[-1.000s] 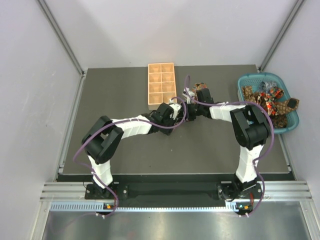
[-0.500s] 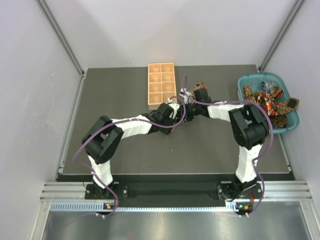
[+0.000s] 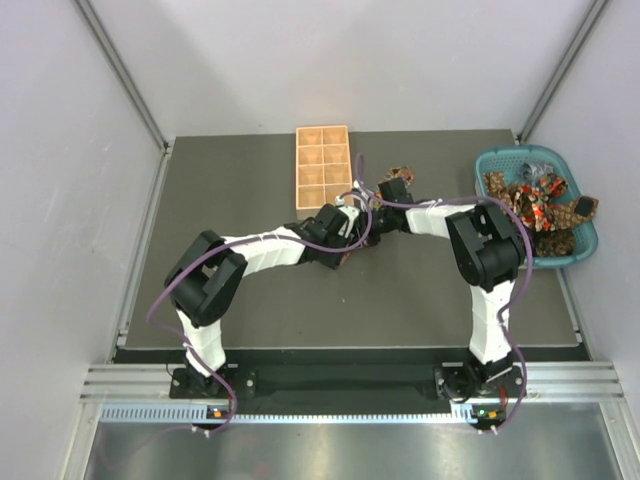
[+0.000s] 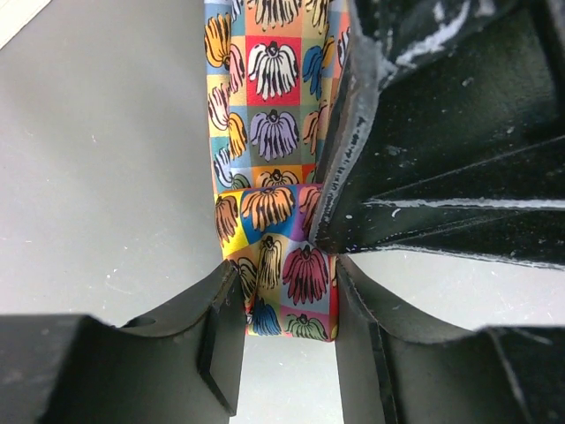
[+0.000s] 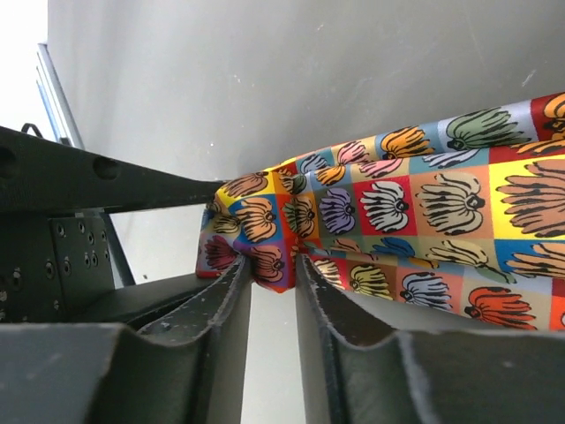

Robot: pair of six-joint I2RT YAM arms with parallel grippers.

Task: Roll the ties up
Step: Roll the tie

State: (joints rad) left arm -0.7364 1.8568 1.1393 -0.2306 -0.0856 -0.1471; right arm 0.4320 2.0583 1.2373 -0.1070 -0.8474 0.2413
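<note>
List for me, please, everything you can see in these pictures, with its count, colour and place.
held tie: one, multicoloured flower-print squares, mid-table, between both grippers
loose ties: several, tangled, count unclear, brown, red and orange prints, in the basket
basket: one, teal, right edge of the table
tray: one, tan wood, eight empty compartments, far centre
table: one, dark grey top
left arm: one, black and white, reaching to the centre
right arm: one, black and white, reaching to the centre
left gripper: one, black, partly open around the held tie
right gripper: one, black, closed on its folded end
</note>
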